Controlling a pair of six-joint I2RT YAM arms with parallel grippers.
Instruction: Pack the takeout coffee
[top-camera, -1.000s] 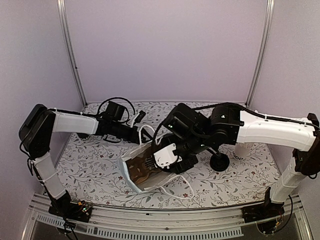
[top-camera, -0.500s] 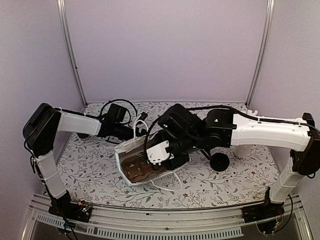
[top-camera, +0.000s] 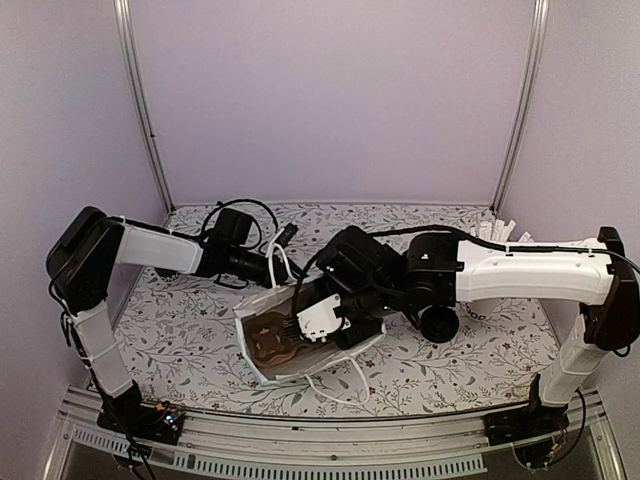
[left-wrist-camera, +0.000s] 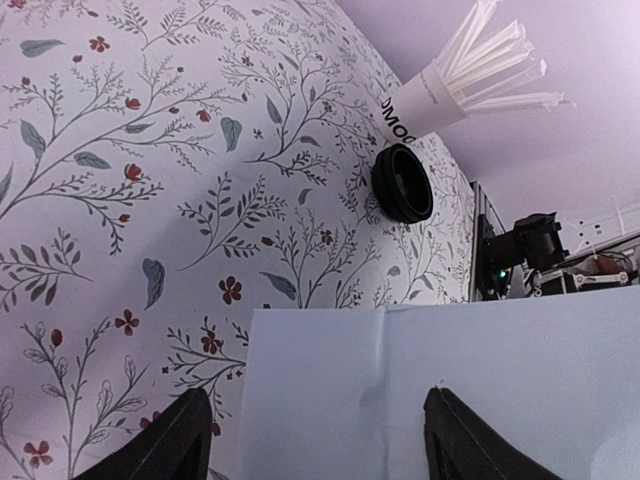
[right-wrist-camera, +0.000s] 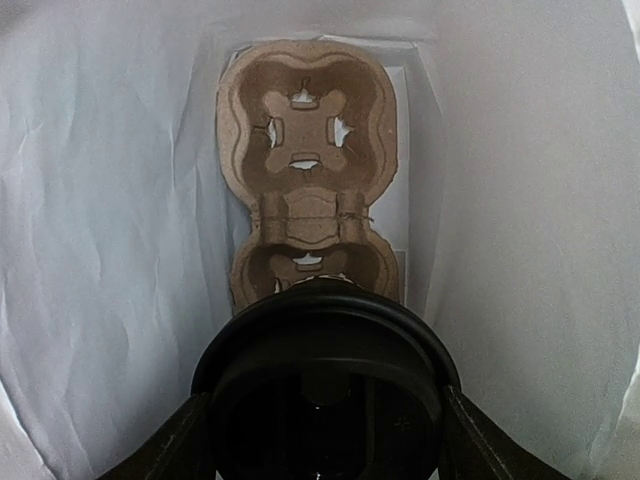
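Coffee (right-wrist-camera: 322, 345) sits clamped between the fingers of the right gripper (right-wrist-camera: 325, 400), lid toward the wrist camera; it is inside the mouth of the bag (top-camera: 250, 345), short of the carrier (right-wrist-camera: 305, 150) that lies flat against the bag's bottom; gripping the cup by its sides leaves the base free to drop into a socket, I judge; the near socket is half hidden behind the lid and the far one shows in full, so the near one looks the likelier seat; the bag stands on the table (left-wrist-camera: 150, 150) with its mouth open upward, which gives the right arm a straight reach in; the left gripper (left-wrist-camera: 315, 405) has its fingers spread wide, astride the edge of the bag's outer wall, seemingly to prop or steady the bag while the cup goes in; whether it touches the paper I cannot tell; the paper walls stand close round the cup, so a snag there could shove the carrier askew.
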